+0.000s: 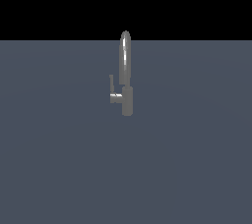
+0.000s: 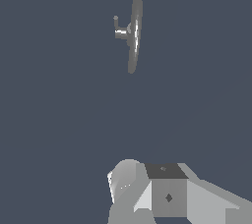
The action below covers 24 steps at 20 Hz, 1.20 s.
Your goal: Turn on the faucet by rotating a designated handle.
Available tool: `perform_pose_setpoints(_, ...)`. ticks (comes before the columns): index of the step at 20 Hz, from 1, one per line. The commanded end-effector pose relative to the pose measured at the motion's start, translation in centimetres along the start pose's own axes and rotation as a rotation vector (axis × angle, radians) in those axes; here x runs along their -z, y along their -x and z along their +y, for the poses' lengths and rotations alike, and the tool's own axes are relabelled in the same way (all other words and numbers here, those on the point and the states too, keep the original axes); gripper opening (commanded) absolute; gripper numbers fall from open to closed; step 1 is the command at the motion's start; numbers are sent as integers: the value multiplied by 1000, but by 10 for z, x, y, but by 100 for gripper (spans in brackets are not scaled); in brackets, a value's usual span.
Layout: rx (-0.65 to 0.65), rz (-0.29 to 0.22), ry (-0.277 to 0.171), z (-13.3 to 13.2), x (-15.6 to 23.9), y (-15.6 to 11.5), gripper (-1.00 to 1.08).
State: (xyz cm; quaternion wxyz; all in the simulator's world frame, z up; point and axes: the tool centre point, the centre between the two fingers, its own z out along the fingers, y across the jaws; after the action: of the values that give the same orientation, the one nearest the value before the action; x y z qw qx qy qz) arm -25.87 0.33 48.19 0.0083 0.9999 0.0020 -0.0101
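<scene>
Slate-blue floor (image 1: 187,169), black backdrop — faucet (image 1: 126,70) upright, handle (image 1: 114,93) untouched — hand (image 2: 162,193) state unclear

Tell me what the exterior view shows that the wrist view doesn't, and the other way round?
Only the exterior view shows the black band above the grey floor, and the faucet upright from the side. Only the wrist view shows part of the robot's own body, grey blocky pieces; whether that is the claw I cannot tell. Both show the faucet and its handle.
</scene>
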Motion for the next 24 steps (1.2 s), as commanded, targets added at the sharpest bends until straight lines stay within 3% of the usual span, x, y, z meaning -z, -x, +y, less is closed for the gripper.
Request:
perform_pose_setpoints(1, 0, 0, 0, 0, 0, 0, -100)
perform_pose_setpoints(15, 64, 1, 30, -13, 2, -3, -100)
perform_pose_setpoints(24, -34, 82, 39, -21, 28, -2, -100)
